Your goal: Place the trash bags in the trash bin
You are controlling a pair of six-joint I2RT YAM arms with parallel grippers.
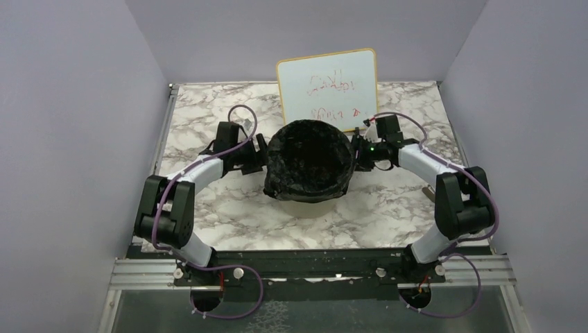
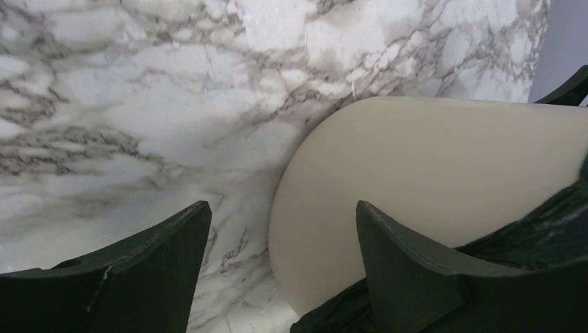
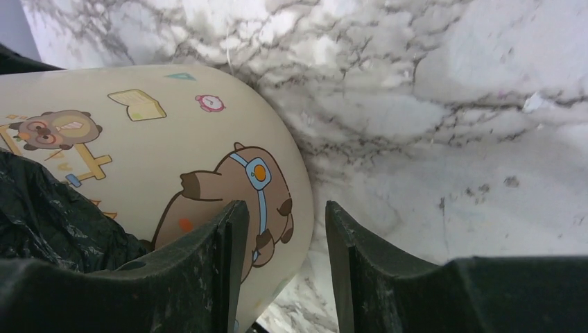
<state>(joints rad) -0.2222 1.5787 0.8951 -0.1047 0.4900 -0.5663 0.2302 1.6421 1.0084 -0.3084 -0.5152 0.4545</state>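
Top external, black bag [image 1: 308, 158] lining bin [image 1: 305, 207], left gripper [image 2: 281, 211] wide, right gripper [image 3: 286, 211] part-open, both empty

Top view: the glossy black plastic bag [image 1: 308, 156] covers the rim and most of the cream plastic cylindrical bin [image 1: 305, 207]; only a low strip of wall shows. The red writing [image 1: 333, 87] on the white whiteboard [image 1: 295, 76] is too small to read, and the board's lower edge sits behind the bin. Left wrist view: bin and bag run off the right and bottom edges. Right wrist view: cartoon bear print [image 3: 236, 182] is partly behind the right tool [image 3: 286, 211].
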